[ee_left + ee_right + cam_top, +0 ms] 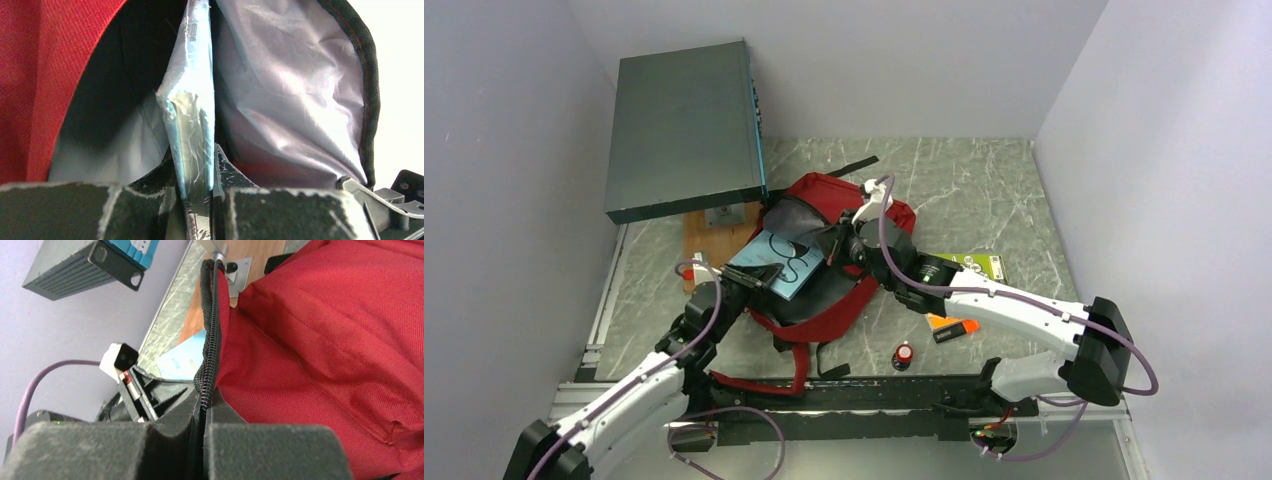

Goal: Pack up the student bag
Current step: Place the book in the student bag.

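Left gripper (195, 175) pinches the pale blue notebook (192, 100), edge-first inside the student bag (824, 188) lying mid-table (984, 180); right gripper (202, 412) clamps the zip rim (210, 325) — hold that mouth lifted wide; slide the notebook flat along the grey lining (290, 100).

Even bright light; left-wrist corner seemingly overexposed.

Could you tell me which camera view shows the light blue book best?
The top external view: the light blue book shows its cover there, at the opening of the student bag. The left wrist view shows it edge-on, clamped in the left pincer. The right wrist view catches only a corner.
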